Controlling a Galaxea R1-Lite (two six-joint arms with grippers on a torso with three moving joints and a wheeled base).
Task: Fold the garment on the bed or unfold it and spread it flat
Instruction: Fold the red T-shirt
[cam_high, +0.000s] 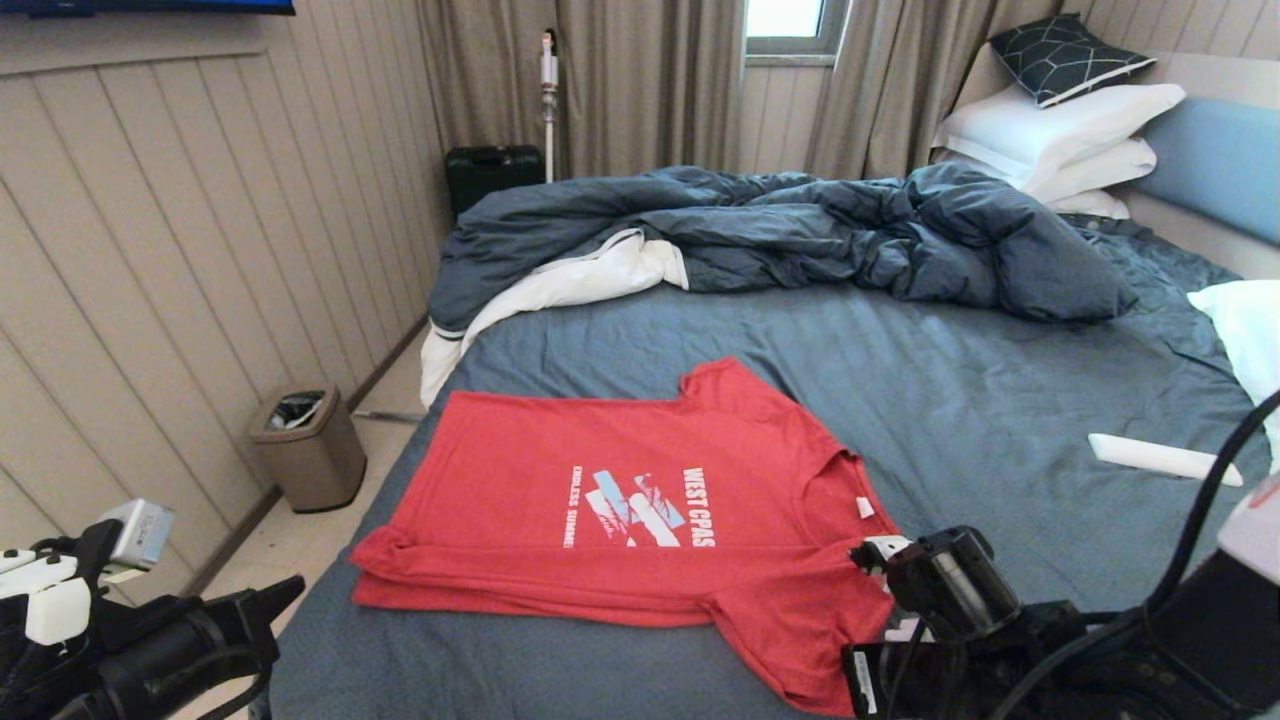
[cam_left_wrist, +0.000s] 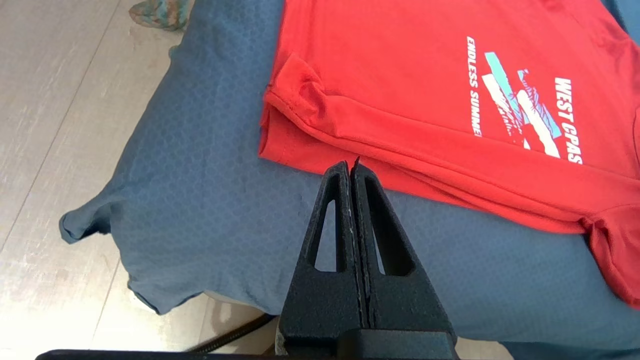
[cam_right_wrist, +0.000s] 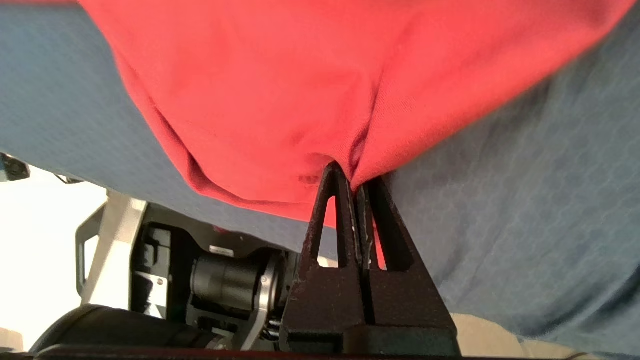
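Red T-shirt (cam_high: 640, 500) with white "WEST CPAS" lettering lies on the slate-blue sheet of the bed (cam_high: 980, 400), near its front edge, with its hem toward the left and its collar toward the right; the front long side is folded over onto itself in a thick doubled band. At the far left, off the mattress, the left gripper (cam_left_wrist: 352, 167) hangs just beside the shirt's front-left corner, its two black fingers pressed flat together with nothing between them, the tips close to the folded hem but apart from it. On the floor by the wall stands a small bin (cam_high: 308, 447). Across the back of the bed the rumpled dark blue duvet (cam_high: 800, 235) is heaped, white pillows (cam_high: 1060, 140) stacked against the headboard on the right. At the front right, the right gripper (cam_right_wrist: 352, 182) is clenched on the shirt's near sleeve, red cloth pinched between its fingers. A white stick-like object (cam_high: 1165, 460) lies on the sheet further right.
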